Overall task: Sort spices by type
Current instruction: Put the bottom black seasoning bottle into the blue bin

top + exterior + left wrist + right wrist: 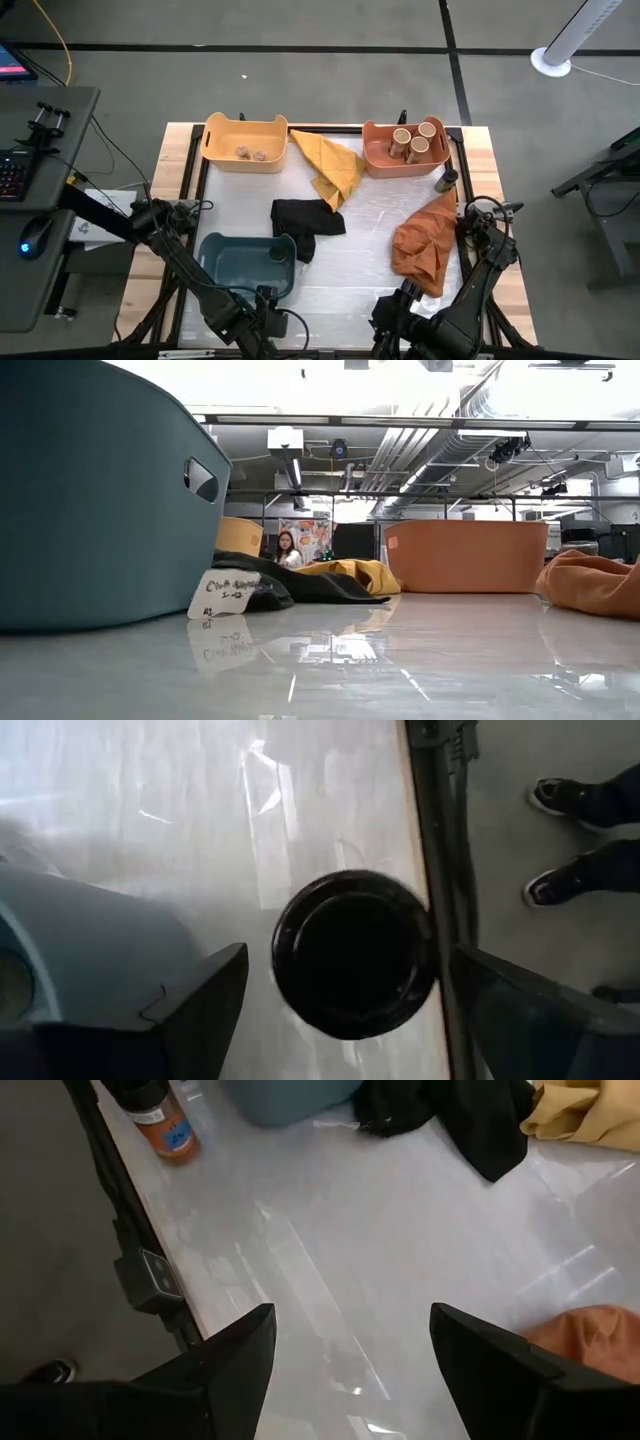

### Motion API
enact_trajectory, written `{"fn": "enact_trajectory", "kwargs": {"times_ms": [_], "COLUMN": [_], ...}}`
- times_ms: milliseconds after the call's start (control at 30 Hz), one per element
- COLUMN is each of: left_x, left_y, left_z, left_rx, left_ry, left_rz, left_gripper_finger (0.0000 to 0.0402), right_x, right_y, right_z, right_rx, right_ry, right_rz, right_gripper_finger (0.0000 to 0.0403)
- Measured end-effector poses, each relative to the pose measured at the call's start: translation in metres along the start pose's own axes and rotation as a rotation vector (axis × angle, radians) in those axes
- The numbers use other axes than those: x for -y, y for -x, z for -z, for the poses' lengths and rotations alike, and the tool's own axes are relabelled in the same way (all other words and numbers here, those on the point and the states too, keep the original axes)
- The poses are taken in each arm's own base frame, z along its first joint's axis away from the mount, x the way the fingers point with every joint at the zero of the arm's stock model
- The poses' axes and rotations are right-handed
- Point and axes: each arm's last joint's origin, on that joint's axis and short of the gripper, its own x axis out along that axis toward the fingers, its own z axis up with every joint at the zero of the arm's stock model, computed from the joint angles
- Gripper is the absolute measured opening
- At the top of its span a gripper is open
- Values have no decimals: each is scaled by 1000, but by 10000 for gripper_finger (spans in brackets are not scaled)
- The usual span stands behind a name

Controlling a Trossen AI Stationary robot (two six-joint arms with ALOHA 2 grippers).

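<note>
Three tan-lidded jars [417, 139] fill the salmon bin [378, 160] at one o'clock; two brown lumps [250, 153] in the yellow bin [218, 152]. Left claw [340, 1010] gapes wide over one dark-lidded jar [352, 952]; right claw [350, 1350] open, empty.

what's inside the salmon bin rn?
Three tan-lidded spice jars stand upright in the salmon bin, bunched toward its right side. The bin floor under them is hidden; the low view shows only the outer wall, nothing inside.

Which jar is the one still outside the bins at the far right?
Find the salmon bin at the table's far right corner, holding three tan-lidded jars. Beside its outer right corner, on the bare table above the orange cloth, stands a lone dark-lidded jar, the only one there not in a bin.
</note>
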Motion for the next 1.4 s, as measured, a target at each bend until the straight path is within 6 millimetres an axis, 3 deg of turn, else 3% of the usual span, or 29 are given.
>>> {"fn": "enact_trajectory", "kwargs": {"times_ms": [233, 600, 700, 867, 967, 1067, 1167, 1300, 1400], "left_x": [-2, -1, 2, 10, 10, -8, -43, -91, -108], "left_y": [-3, -2, 1, 17, 49, 95, 129, 156, 157], "left_z": [1, -2, -7, -23, -35, -38, -28, -5, 9], "left_rx": [14, 45, 86, 173, 279, 390, 395, 237, 130], "left_ry": [-1, 5, 17, -38, -118, -125, -59, 96, 162], "left_rz": [-32, -40, -5, 45, 28, -136, -326, -478, -508], "left_gripper_finger": [305, 166, 156, 156, 156, 156, 156, 156, 156], "right_x": [0, 0, 0, 0, 1, 1, 2, 4, 5], "right_y": [0, 0, 0, -1, -2, -4, -6, -9, -11], "right_z": [0, 0, 0, -1, -3, -5, -8, -13, -15], "right_rx": [0, 0, 0, 0, 0, 0, 0, -1, -2], "right_ry": [11, 9, 9, 6, 2, 1, 10, 26, 36], "right_rz": [0, 0, 0, 2, 5, 9, 14, 22, 26], "right_gripper_finger": [261, 261, 261, 261, 261, 261, 261, 261, 261]}}
